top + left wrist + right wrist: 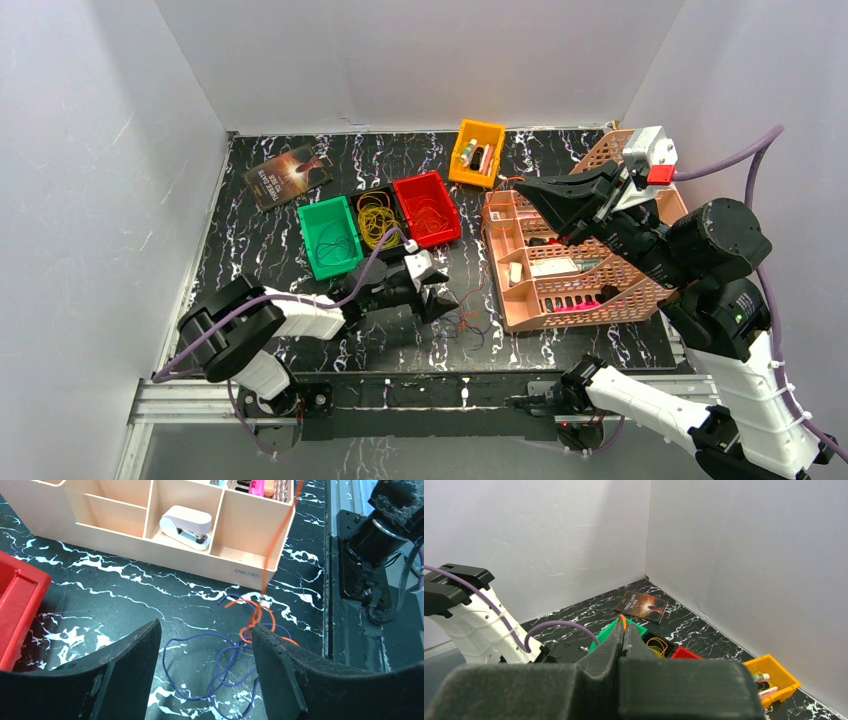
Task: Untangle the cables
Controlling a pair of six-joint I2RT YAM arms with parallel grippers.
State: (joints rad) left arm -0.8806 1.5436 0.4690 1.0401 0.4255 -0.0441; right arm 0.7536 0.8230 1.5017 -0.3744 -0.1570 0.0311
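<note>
Thin looped cables [255, 617] lie beside the beige organizer [240, 555]. An orange strand [282, 532] is drawn taut upward, clenched in the right pincer [622, 622]. The left pincer [205, 625] is released.

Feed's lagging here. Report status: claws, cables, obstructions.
Left claw open, low over the tangle. Right claw shut on orange cable, strung upward. Organizer close beside the tangle.

I lose the orange wire [276, 552] above the organizer [250, 540] at the top edge. Before the organizer, purple loops [222, 672] run off the bottom edge.
</note>
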